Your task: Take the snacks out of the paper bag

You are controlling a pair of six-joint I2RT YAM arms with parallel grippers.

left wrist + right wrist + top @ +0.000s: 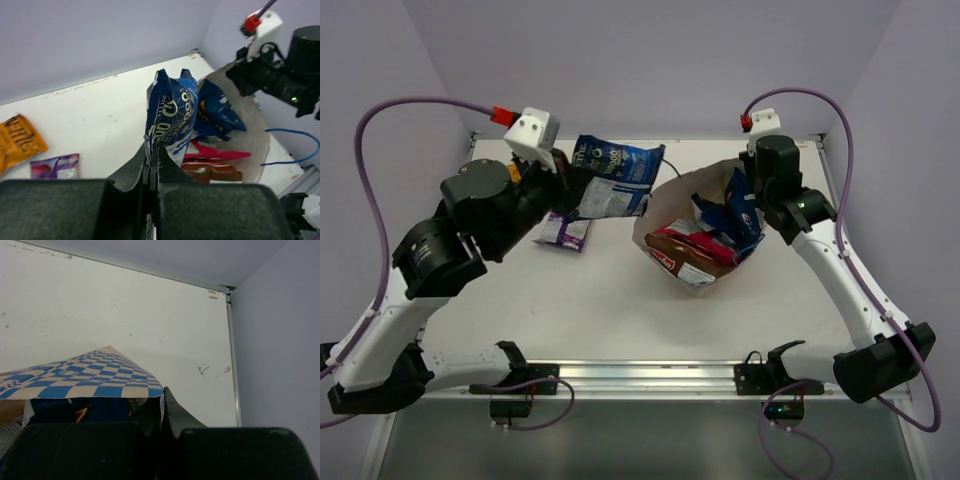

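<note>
The tan paper bag (pixel 675 200) stands open right of centre, its mouth facing up. Inside show a brown-and-white chip bag (pixel 685 255), a magenta packet (pixel 215 151) and dark blue packets (pixel 732 215). My left gripper (pixel 152 150) is shut on the left edge of a dark blue snack packet (pixel 170 117), which is just left of the bag's mouth (pixel 610 175). My right gripper (pixel 164 395) is shut on the corner of the bag's blue-white checkered band (pixel 85 382), at the bag's far right side (pixel 755 190).
A small purple packet (pixel 563 232) lies on the table beside the left arm. An orange packet (pixel 17 142) lies further left. The bag's thin blue loop handle (pixel 290 149) trails on the table behind it. Walls close off the back and both sides.
</note>
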